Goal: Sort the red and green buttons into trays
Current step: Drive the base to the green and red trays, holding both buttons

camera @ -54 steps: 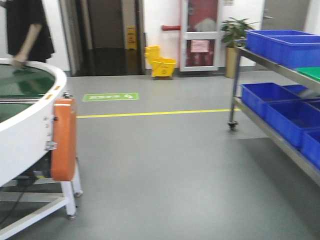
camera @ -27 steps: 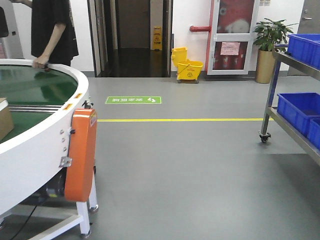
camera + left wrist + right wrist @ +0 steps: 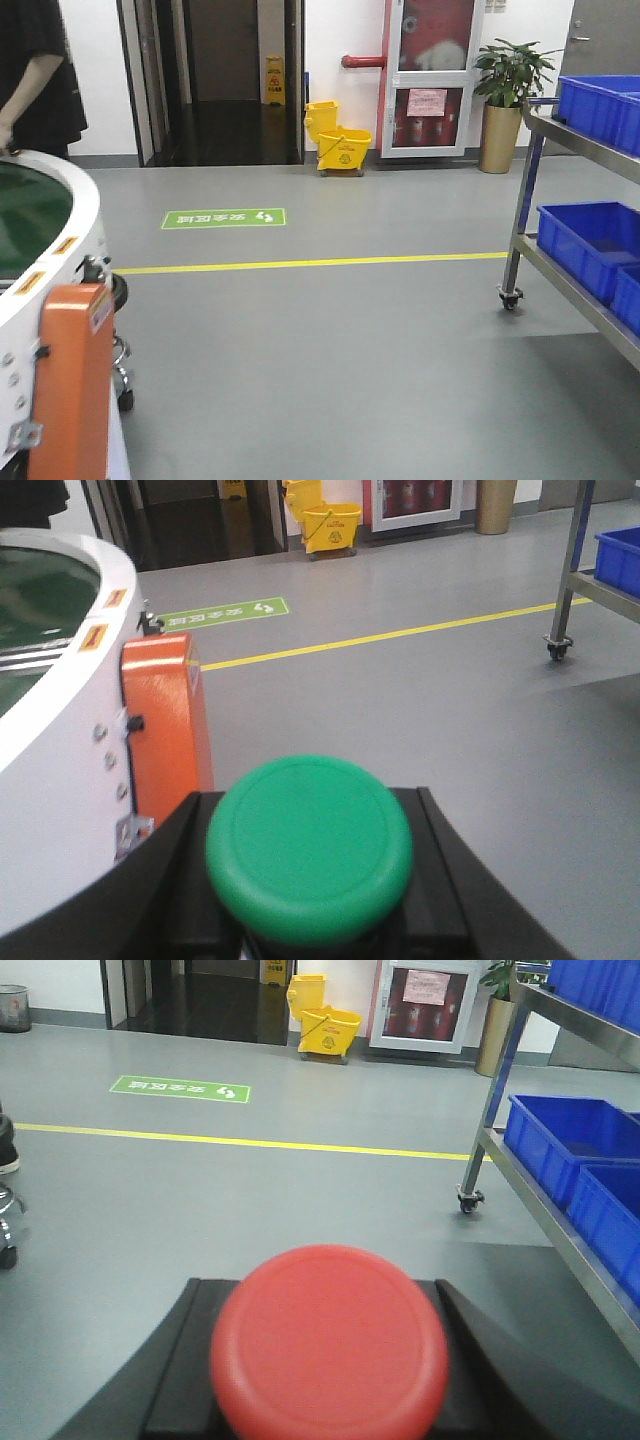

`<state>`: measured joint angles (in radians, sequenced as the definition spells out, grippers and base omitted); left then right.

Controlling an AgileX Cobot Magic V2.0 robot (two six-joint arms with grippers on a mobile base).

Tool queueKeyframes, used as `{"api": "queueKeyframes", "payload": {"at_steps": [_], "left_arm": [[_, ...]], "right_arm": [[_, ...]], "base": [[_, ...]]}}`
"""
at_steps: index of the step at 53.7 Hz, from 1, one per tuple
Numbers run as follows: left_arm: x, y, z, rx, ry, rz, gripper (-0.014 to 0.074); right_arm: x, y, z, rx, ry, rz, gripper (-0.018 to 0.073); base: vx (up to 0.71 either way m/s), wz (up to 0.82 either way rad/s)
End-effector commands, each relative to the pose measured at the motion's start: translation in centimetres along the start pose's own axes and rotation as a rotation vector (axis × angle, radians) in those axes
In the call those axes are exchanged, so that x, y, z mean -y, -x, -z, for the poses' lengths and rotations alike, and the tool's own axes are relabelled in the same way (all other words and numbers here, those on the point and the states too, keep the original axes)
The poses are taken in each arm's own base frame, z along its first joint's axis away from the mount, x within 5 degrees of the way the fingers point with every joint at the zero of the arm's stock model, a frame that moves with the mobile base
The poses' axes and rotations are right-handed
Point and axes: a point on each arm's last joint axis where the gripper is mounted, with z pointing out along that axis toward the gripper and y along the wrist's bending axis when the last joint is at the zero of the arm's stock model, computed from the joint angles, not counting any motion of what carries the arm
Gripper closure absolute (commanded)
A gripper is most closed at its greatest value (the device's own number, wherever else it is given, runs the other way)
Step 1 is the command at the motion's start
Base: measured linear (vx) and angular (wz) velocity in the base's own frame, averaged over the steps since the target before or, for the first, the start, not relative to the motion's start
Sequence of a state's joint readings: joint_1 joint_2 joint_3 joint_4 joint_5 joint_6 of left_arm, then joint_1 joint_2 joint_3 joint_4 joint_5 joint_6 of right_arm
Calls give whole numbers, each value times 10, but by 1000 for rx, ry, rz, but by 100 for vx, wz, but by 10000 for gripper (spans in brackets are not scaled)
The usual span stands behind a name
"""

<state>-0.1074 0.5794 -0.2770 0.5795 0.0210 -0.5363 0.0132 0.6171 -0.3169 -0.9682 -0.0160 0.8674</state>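
Round white table [image 3: 88, 215] has slid left in the front view since half a second ago. Left tool [image 3: 312, 815] grips green button [image 3: 309, 848] and right tool [image 3: 320, 1295] grips red button [image 3: 329, 1350], both above grey floor [image 3: 400, 710]. Caps face up toward the wrist cameras, stem axes upright in frame, bodies hidden.

Smooth matt plastic caps on green button [image 3: 308, 845] & red button [image 3: 328, 1353]; blue crates [image 3: 590, 235] glossy plastic

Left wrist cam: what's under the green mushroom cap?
Black tool fingers flank the round green button cap on both sides. The cap covers the switch body beneath it.
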Motion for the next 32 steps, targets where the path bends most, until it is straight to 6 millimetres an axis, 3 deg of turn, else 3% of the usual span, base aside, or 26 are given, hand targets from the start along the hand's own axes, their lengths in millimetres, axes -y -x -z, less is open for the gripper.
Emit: {"api": "queueKeyframes", "payload": {"at_steps": [1,32], "left_arm": [[3,15,1,89,-41,16,596],[4,15,1,90,-41,16,596]], "right_arm": [[-2,14,1,64,29,3,567],[-2,14,1,64,29,3,567]], "base": [[60,-9],[61,-5]]}}
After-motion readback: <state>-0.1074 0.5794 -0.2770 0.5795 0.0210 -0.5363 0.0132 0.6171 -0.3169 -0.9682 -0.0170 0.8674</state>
